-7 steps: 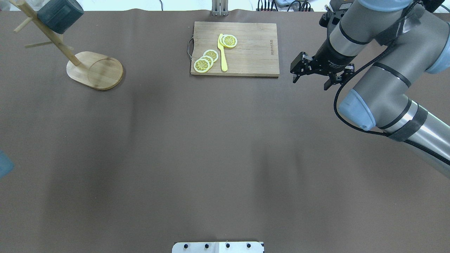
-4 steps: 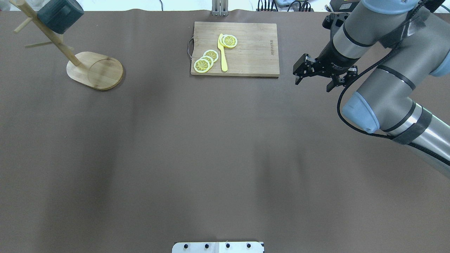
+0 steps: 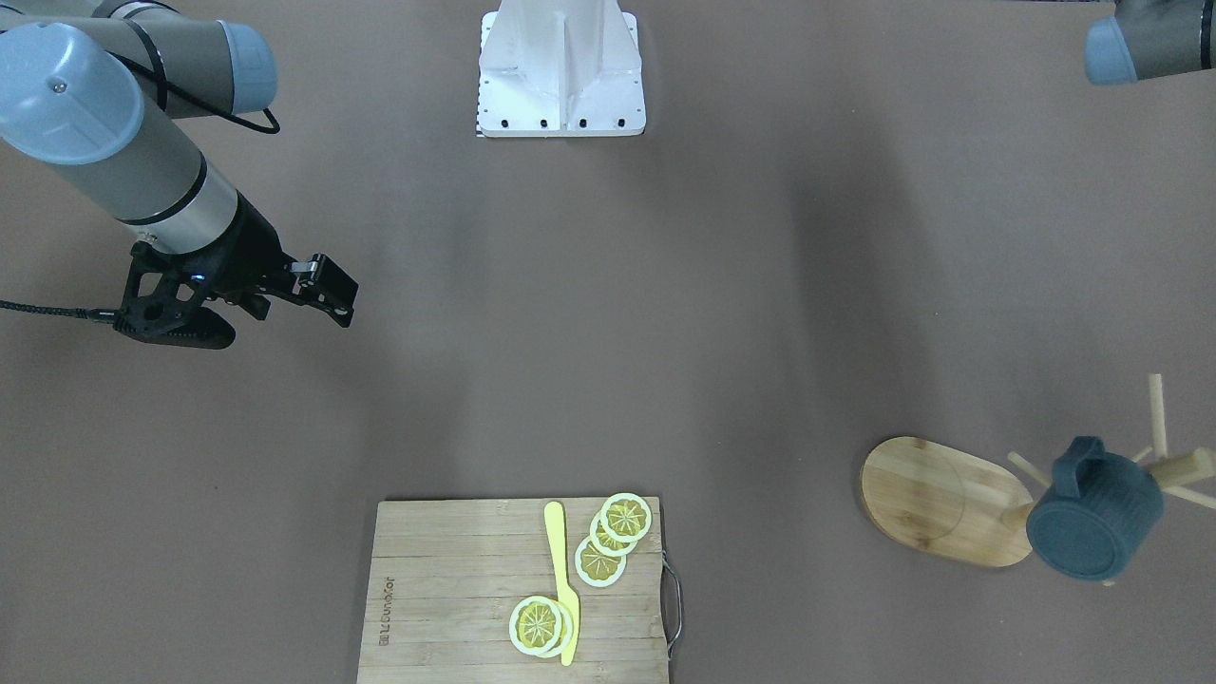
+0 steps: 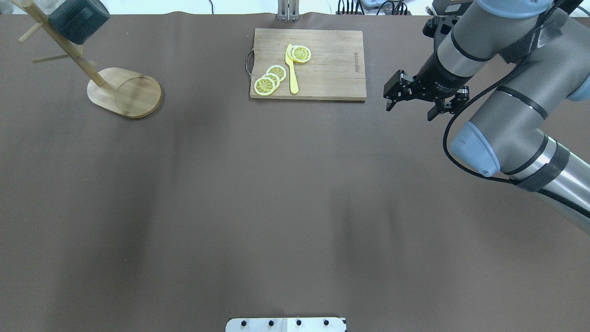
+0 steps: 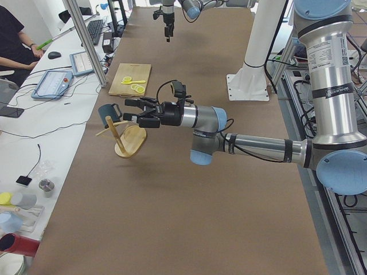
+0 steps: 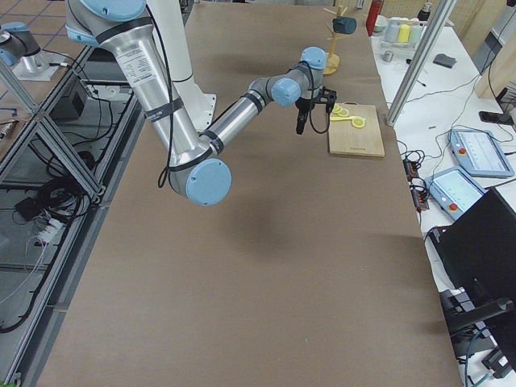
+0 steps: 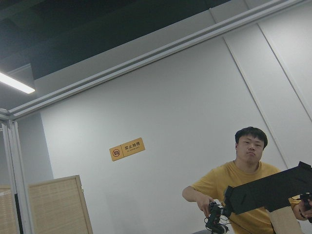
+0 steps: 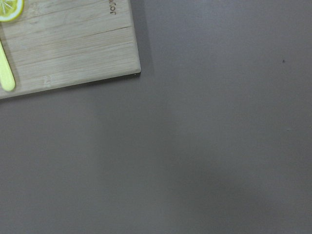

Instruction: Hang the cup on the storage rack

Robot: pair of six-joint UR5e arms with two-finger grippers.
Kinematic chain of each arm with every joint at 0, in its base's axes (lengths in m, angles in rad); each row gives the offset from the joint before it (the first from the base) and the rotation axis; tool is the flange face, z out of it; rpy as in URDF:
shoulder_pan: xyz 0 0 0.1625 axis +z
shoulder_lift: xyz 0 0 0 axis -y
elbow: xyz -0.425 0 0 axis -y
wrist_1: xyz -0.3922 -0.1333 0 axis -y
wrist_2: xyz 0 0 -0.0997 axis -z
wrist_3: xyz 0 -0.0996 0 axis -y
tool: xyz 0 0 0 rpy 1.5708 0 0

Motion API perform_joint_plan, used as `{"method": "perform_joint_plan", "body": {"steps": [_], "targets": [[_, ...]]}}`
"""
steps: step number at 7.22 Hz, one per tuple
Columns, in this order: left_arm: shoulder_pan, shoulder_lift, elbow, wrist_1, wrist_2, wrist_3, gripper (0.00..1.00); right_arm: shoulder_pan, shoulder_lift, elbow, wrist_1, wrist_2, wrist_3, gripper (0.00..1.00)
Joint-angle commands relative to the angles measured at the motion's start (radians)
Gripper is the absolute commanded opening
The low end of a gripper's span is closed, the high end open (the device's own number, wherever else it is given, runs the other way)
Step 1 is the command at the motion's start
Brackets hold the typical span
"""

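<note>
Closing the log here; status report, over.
Right gripper open, empty, beside cutting board. Left gripper near storage rack, jaws unreadable. Cup hanging on a rack peg. No obstruction seen.

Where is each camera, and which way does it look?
Front: across the table, facing the robot's base; right end effector.
Overhead: behind robot, looking down; right arm.
Left side: table's end; left arm near.
Right side: opposite end; right arm near.
Left wrist: up at wall, person; dark part shows.
Right wrist: down at the cutting board's corner; no body.
Front, overhead show it too.
</note>
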Motion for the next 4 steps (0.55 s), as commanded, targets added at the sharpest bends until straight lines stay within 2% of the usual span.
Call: {"method": "perform_joint_plan", "body": {"steps": [1, 2, 4], "targets": [[-0.147, -0.093, -0.003, 0.214, -0.168, 0.0, 0.98, 0.0, 0.0, 0.004, -0.001, 0.006, -0.001, 1.0], [-0.227, -0.103, -0.003, 0.341, -0.293, 0.0, 0.98, 0.0, -0.001, 0.004, -0.001, 0.007, -0.001, 1.0], [-0.371, -0.1, -0.001, 0.645, -0.685, 0.0, 0.98, 0.011, -0.022, 0.021, -0.001, 0.01, -0.006, 1.0]]}}
